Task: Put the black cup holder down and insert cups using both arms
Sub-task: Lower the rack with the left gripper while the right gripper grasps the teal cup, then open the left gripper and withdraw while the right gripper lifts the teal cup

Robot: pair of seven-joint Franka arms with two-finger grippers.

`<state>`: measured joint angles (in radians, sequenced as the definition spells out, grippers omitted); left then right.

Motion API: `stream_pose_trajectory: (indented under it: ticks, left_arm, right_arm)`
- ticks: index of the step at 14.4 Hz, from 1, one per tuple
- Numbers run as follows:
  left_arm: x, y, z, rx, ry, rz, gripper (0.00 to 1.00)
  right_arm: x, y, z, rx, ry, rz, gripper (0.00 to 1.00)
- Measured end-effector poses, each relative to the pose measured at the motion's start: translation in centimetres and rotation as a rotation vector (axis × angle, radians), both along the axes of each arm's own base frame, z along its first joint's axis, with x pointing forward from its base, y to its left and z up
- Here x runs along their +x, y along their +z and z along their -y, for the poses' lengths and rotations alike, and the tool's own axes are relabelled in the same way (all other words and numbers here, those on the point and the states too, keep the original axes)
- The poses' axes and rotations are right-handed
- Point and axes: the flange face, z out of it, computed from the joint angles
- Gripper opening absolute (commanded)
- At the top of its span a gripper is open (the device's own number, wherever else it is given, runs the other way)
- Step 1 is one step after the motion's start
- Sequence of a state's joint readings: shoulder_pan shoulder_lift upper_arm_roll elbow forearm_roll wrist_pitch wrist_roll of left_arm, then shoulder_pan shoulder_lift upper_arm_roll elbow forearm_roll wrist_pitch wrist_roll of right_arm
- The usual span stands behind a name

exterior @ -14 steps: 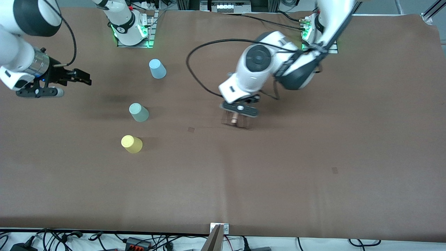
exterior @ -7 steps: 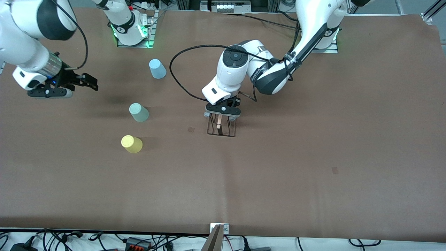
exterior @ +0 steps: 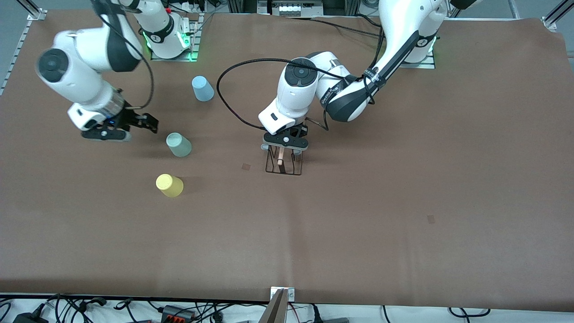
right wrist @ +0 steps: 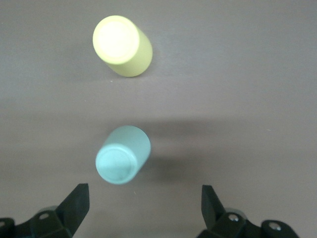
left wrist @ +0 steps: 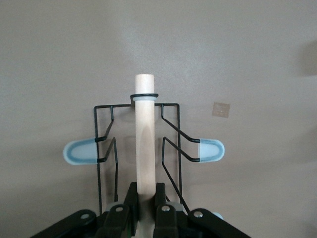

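Scanning the front view from its left edge across: right gripper hangs well above the table just beside the mint green cup, fingers spread wide, nothing between them. Right wrist view confirms: mint green cup sits ahead of the open fingers and off-centre toward one of them, with the yellow cup past it.

All three cups stand upside down, well apart from one another. Light blue cup is farthest from the front camera, the mint one between, yellow cup nearest.

Mid-table: black cup holder stands upright, base on the table judging by its outline. Left gripper is closed on the wooden rod handle. Left wrist view shows two pale-capped pegs angled out either side of the rod.

Key relation for the coming move: mint cup lies just ahead of the right gripper, toward the holder's side and slightly nearer the front camera; its long axis is vertical. Right arm is clearly the nearer one to all three cups. Judgement: a short advance, centring and lowering would bracket the mint cup.

Writing: small white lettering on the left arm's dark link, unreadable. No labels on cups or holder.
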<state>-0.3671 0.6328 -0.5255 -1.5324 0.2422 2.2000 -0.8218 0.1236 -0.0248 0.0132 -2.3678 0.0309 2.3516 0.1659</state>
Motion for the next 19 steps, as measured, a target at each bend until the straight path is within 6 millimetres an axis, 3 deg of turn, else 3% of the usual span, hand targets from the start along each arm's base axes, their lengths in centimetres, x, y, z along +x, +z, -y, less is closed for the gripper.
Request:
stream_pose_trajectory:
  ticks: [1, 2, 7, 10, 12, 15, 17, 19]
  left_arm:
    - [0.0, 0.0, 0.0, 0.000, 0.000, 0.000, 0.86]
    - [0.1, 0.1, 0.0, -0.001, 0.001, 0.002, 1.00]
    - [1.4, 1.8, -0.5, 0.013, -0.011, 0.066, 1.00]
    - [3.0, 5.1, -3.9, 0.106, -0.054, 0.060, 1.00]
    - [4.7, 8.5, -8.5, 0.186, -0.121, 0.047, 1.00]
    - [7.2, 12.4, -18.0, 0.308, -0.174, -0.039, 1.00]
    - [8.5, 13.0, -24.6, 0.363, -0.204, -0.143, 1.00]
    - [9.8, 12.4, -31.8, 0.378, -0.228, -0.265, 1.00]
  right_arm:
    - [-0.3, -1.4, -0.7, 0.001, -0.004, 0.012, 1.00]
    - [-0.5, -2.6, -1.3, 0.003, -0.005, 0.024, 1.00]
    - [-2.1, -8.0, -2.0, 0.007, 0.005, 0.073, 1.00]
    - [-2.7, -9.6, -2.6, 0.007, 0.018, 0.074, 1.00]
    - [-2.8, -9.8, -3.1, 0.008, 0.027, 0.078, 1.00]
    - [-3.1, -10.8, -3.9, 0.012, 0.020, 0.087, 1.00]
    - [-3.1, -11.6, -4.1, 0.012, 0.021, 0.088, 1.00]
    - [-3.1, -11.7, -4.1, 0.012, 0.019, 0.089, 1.00]
